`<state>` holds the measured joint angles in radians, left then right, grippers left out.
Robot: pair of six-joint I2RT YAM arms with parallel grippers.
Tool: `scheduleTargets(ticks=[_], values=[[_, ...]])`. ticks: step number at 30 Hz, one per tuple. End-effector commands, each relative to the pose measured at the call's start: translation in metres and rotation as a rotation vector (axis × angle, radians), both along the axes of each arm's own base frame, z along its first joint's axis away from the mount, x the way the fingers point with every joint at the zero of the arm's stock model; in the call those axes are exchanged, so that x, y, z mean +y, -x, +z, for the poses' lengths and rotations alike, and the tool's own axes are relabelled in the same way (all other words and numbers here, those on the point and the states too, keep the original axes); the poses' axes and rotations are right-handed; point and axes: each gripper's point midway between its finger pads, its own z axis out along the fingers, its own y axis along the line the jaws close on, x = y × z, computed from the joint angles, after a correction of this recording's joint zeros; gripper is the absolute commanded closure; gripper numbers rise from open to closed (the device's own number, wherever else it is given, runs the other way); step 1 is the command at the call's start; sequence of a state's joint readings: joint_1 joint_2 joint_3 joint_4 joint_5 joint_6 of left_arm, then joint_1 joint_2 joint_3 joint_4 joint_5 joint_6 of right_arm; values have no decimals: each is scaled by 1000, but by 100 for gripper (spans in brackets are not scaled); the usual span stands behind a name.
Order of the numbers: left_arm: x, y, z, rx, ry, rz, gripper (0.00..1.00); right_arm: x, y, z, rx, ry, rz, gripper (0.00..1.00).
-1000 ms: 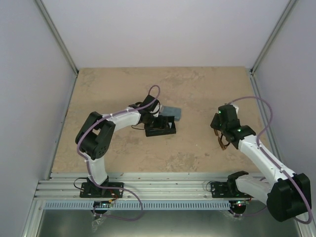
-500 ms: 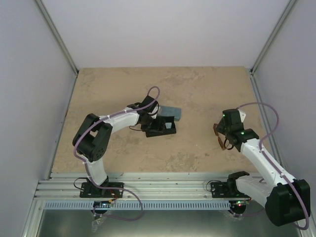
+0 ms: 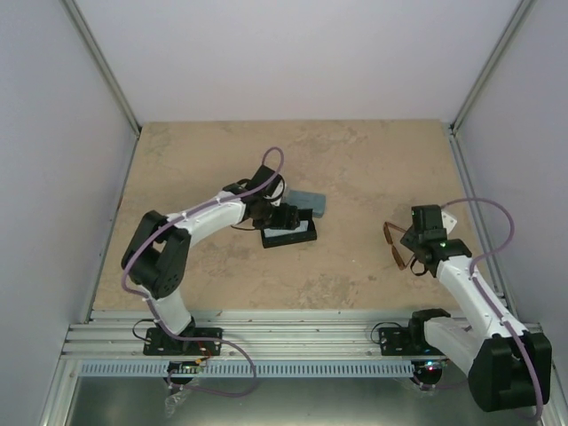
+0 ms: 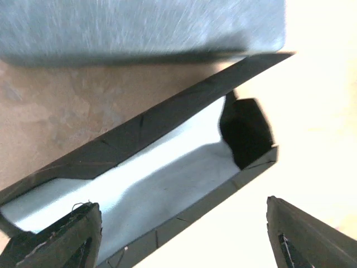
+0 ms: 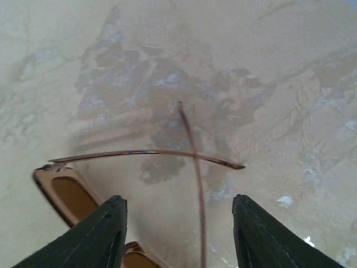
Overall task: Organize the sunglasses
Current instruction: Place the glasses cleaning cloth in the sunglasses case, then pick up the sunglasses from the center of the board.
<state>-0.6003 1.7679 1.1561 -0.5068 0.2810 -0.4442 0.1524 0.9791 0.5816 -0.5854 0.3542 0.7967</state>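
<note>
Brown sunglasses between spread fingers of right end effector.

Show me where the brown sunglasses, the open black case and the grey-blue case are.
brown sunglasses (image 5: 66, 196): right wrist view, on the amber lens.
open black case (image 4: 167, 178): left wrist view, on its pale lining.
grey-blue case (image 4: 139, 25): left wrist view, on its top face.

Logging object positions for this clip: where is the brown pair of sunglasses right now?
In the top view, the brown sunglasses are on the right side, directly beside the right hand, well apart from the black case.
</note>
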Motion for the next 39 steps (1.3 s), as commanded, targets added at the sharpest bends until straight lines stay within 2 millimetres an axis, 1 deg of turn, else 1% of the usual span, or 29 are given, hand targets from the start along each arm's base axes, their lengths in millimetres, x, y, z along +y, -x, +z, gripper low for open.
scheduleTargets(ticks=[1,5,7,10,12,14,16,17,19,21,24,29,32,34,37,39], values=[[-7,-18,55,-136,87,60,18,-10,13,-17,34,-22,-42,49],[-10,-16,78,-180,171,82,18,-4,8,-34,35,-87,-7,59],[-11,-12,87,-192,214,84,19,-1,4,-41,39,-106,9,66],[-13,-5,97,-199,276,89,19,2,2,-53,65,-111,29,74],[-13,0,100,-200,301,93,19,3,1,-59,74,-111,39,78],[-10,3,98,-203,312,101,19,4,0,-64,84,-109,54,84],[-8,5,99,-206,317,108,19,5,-2,-67,91,-108,68,97],[-7,5,99,-207,319,114,19,6,-2,-68,97,-107,74,99],[-5,6,98,-213,318,127,20,7,-4,-67,96,-109,89,100],[-2,6,96,-210,310,139,20,9,-7,-63,81,-110,107,100],[2,5,96,-207,299,164,20,16,-13,-50,36,-124,146,100],[8,7,101,-223,306,203,20,41,-23,-28,-22,-165,252,100],[12,6,110,-253,320,221,19,60,-29,-13,-62,-197,320,100],[12,7,117,-271,342,217,19,81,-33,0,-99,-250,390,100],[8,13,130,-300,403,186,19,118,-37,21,-159,-352,512,100],[3,18,144,-338,468,151,19,144,-40,38,-197,-402,590,100]])
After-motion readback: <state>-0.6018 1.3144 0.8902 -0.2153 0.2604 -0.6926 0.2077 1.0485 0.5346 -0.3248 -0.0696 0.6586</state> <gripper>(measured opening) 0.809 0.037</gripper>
